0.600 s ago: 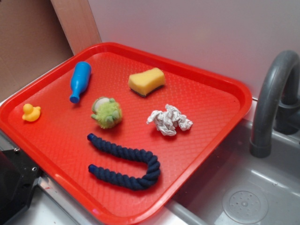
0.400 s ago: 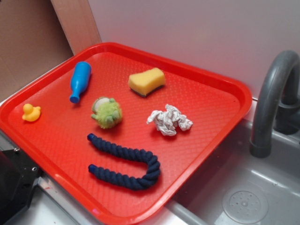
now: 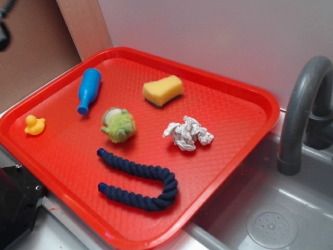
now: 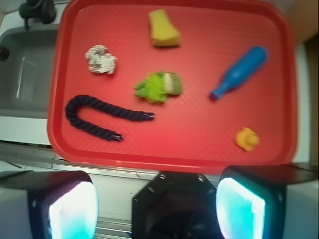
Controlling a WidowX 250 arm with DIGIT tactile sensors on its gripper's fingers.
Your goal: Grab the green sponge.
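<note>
Gripper (image 4: 157, 209) hovers high above the near tray (image 3: 244, 86) edge, fingers spread wide, holding nothing. Green sponge (image 3: 163, 90) lies near the tray's far edge. Approach step; next, travel over and descend.

A: The exterior view is evenly lit and fairly sharp; the red plastic tray (image 3: 244, 112) has a soft sheen on its far rim, and short shadows sit close under the objects.

B: And the wrist view?

A: Softer, slightly blurred throughout. The two gripper pads (image 4: 74, 209) at the bottom glow washed-out cyan-white, overexposed and out of focus. The tray's edges look a little bowed.
</note>
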